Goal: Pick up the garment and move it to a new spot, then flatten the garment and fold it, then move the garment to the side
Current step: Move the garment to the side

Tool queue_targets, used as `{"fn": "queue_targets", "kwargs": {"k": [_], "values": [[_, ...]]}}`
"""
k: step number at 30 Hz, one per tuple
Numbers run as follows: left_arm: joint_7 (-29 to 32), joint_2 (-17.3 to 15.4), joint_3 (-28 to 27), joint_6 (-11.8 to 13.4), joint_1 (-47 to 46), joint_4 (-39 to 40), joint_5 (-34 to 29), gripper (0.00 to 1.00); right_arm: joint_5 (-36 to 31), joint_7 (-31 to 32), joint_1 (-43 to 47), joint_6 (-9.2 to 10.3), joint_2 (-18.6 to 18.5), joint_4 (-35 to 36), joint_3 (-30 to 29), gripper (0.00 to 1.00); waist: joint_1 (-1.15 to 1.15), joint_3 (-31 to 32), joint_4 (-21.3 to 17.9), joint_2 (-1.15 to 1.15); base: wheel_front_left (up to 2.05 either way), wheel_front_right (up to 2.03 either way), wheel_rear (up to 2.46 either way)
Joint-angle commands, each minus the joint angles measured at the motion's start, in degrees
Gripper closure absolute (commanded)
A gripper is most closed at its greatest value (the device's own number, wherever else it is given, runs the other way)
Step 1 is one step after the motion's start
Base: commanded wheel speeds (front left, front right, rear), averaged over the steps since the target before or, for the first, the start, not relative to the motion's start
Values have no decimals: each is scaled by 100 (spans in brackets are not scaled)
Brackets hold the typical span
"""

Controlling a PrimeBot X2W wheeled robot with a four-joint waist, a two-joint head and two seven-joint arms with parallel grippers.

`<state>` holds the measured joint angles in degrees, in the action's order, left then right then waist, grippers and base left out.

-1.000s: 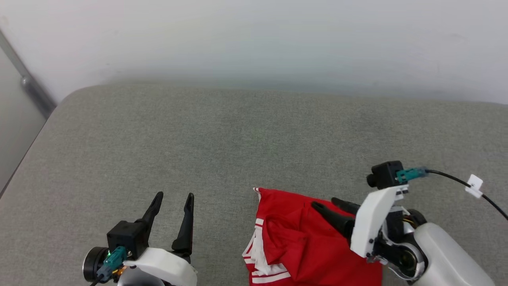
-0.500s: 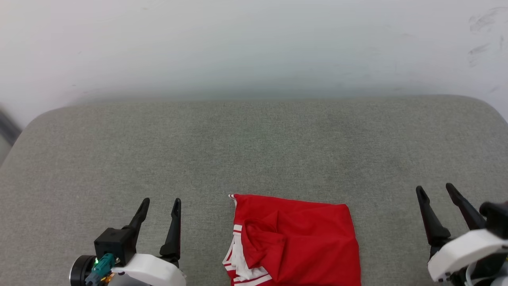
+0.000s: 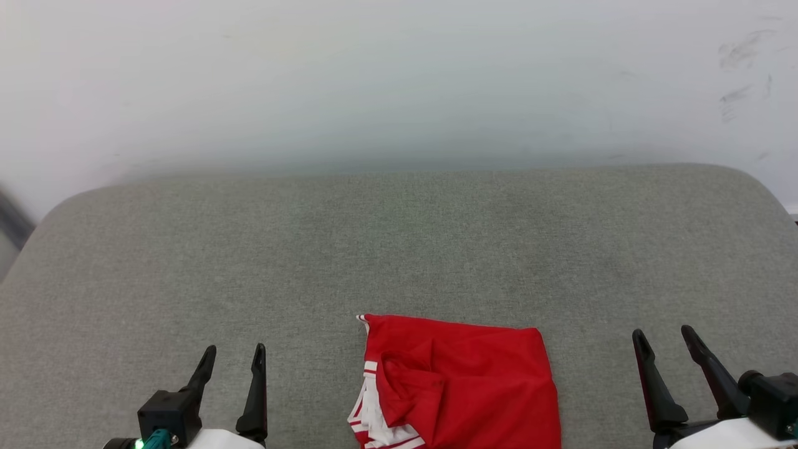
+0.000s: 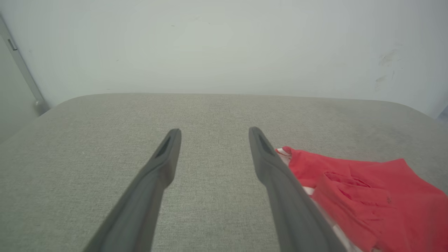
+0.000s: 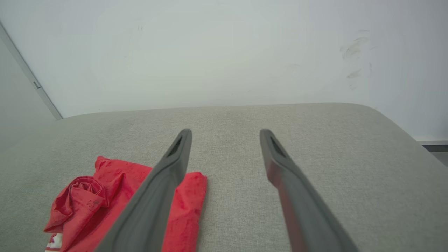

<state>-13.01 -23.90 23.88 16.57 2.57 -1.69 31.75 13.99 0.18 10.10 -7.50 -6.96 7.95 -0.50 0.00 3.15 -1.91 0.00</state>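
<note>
The garment [image 3: 461,386] is a red jersey with white striped trim, lying folded into a rough square at the near middle of the grey cushioned surface [image 3: 399,249]. My left gripper [image 3: 232,355] stands open to the garment's left, nothing between its fingers. My right gripper [image 3: 664,340] stands open to the garment's right, also empty. The left wrist view shows the garment [image 4: 364,196] beside the right finger of my left gripper [image 4: 213,134]. The right wrist view has the garment [image 5: 105,196] at lower left, partly behind the left finger of my right gripper [image 5: 225,134].
A pale wall [image 3: 399,81] rises behind the surface, with scuff marks at the upper right. The surface's rounded corners fall away at the far left and far right. A grey rail [image 4: 21,66] runs along the left.
The right gripper has come off the garment and drawn away to the right. Both grippers sit lower in the head view. The camera has shifted. The garment lies folded as before.
</note>
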Motion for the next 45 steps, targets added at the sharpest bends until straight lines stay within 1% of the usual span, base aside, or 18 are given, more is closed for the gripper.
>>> {"fn": "queue_targets", "kwargs": {"k": [1,10,13,14,16,18,22,26,27,31,34,37,41,42,43,45], "values": [[-40,0,-18,19,54,2,-1,0,-54,41,75,2,37,64,-20,0,0,21,15,0,0,0,0],[-77,26,-64,75,121,40,34,0,-108,239,133,2,123,249,-73,0,0,39,21,0,0,0,0],[-96,28,-96,97,101,60,32,0,14,363,133,1,177,205,-196,0,0,17,18,0,0,0,0],[-98,28,-121,105,101,62,43,0,161,432,95,2,213,146,-250,0,0,11,7,0,0,0,0],[-123,38,-162,112,94,76,57,0,363,612,-17,2,186,-62,-484,0,0,-6,13,0,0,0,0],[-138,61,-181,116,9,111,25,0,609,935,-122,2,111,-453,-815,0,0,-26,93,0,0,0,0],[-161,148,-123,68,-196,172,-66,0,1054,1584,-481,0,-100,-1351,-1346,0,0,-88,389,0,0,0,0],[-175,225,-55,-7,-385,173,-115,0,1423,2412,-819,1,-82,-2073,-1644,0,0,-207,684,0,0,0,0],[-178,249,-30,-47,-438,154,-102,0,1518,2610,-913,1,-69,-2230,-1648,0,0,-241,759,0,0,0,0],[-176,343,70,-140,-632,144,-135,0,2289,3632,-1254,2,52,-2714,-1404,0,0,-461,998,0,0,0,0],[-186,394,107,-187,-735,110,-157,0,2965,4168,-1478,2,198,-2959,-1241,0,0,-613,1119,0,0,0,0],[-188,431,102,-230,-796,49,-158,0,3491,4314,-1764,2,311,-3179,-1122,0,0,-733,1152,0,0,0,0],[-196,462,126,-291,-844,-85,-170,0,3923,4387,-1899,5,368,-3530,-865,0,0,-769,1204,0,0,0,0],[-198,470,130,-311,-856,-108,-173,0,3984,4369,-1930,5,374,-3558,-795,61,0,-768,1216,0,0,0,0],[-201,470,127,-322,-861,-125,-181,0,4041,4338,-1942,5,368,-3564,-743,100,0,-762,1222,0,0,0,0],[-205,470,111,-312,-845,-151,-197,0,4059,4222,-1973,-1,229,-3395,-579,100,0,-725,1205,0,0,0,0]]}}
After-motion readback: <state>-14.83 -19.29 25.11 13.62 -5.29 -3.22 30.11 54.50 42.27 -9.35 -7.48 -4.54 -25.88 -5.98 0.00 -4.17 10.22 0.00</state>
